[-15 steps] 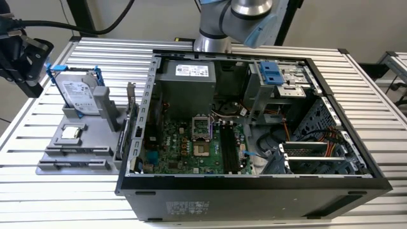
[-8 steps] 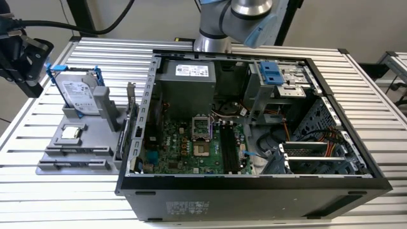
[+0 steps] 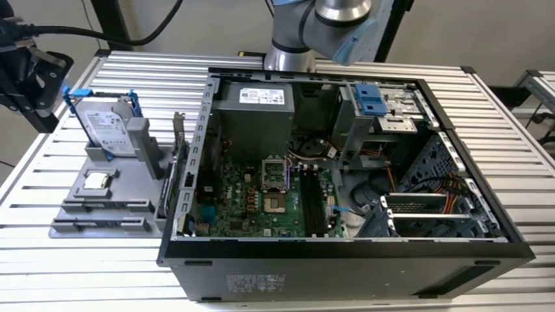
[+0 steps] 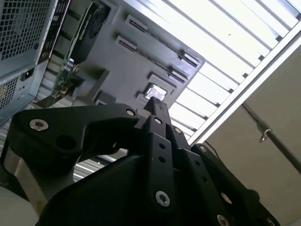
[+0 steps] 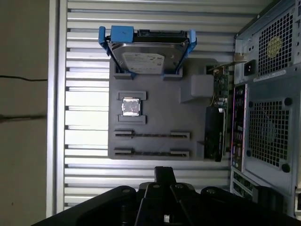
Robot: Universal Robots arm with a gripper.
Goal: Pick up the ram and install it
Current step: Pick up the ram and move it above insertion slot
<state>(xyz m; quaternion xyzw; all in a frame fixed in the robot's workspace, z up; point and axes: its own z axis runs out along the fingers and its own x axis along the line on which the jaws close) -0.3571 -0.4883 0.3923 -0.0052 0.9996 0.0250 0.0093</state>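
Observation:
My gripper hangs at the exterior view's left, above and beside the grey holder tray. In both wrist views its black fingers meet at one tip with nothing between them, so it is shut and holds nothing. The tray's two long narrow slots each hold a thin ram stick. The open computer case lies beside the tray, its green motherboard facing up with long dark memory slots.
On the tray stand a silver hard drive in a blue frame, a small square processor chip and an upright expansion card next to the case. The arm's base rises behind the case. Everything rests on a slatted metal table.

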